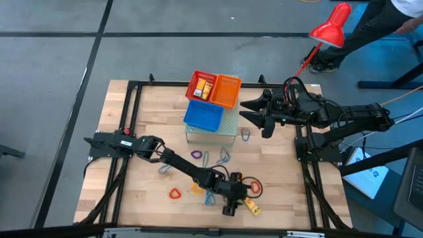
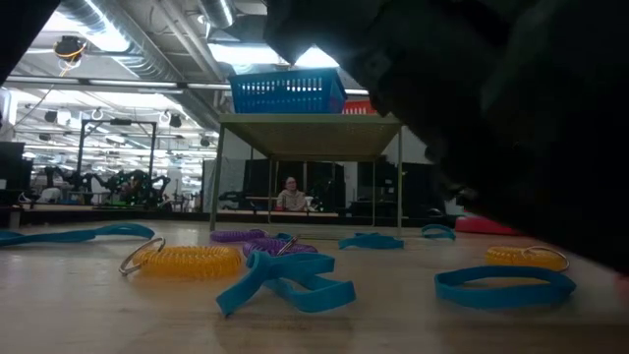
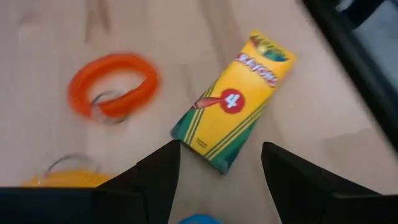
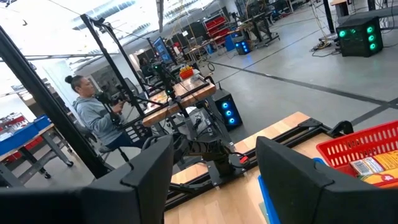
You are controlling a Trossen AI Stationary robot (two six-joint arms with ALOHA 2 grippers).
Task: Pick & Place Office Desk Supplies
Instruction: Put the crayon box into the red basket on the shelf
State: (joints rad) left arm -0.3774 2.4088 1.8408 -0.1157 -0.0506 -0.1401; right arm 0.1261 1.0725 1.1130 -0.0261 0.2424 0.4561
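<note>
A yellow crayon box (image 3: 233, 102) lies flat on the wooden table near the front right (image 1: 251, 207). My left gripper (image 3: 221, 180) hovers low just short of the box's near end, open, its fingers on either side without touching it (image 1: 236, 200). An orange coil loop (image 3: 112, 87) lies beside the box, and a yellow coil (image 2: 187, 259) and blue loops (image 2: 285, 280) lie nearby. My right gripper (image 1: 243, 111) waits raised and open beside the baskets, with nothing between its fingers (image 4: 214, 180).
Red (image 1: 201, 86), orange (image 1: 228, 91) and blue (image 1: 203, 116) mesh baskets sit on a small stand (image 1: 215, 131) at the table's far middle. Purple (image 1: 197, 154), blue (image 1: 225, 155) and red (image 1: 174, 194) loops are scattered across the table. A red lamp (image 1: 332, 25) stands beyond the far right corner.
</note>
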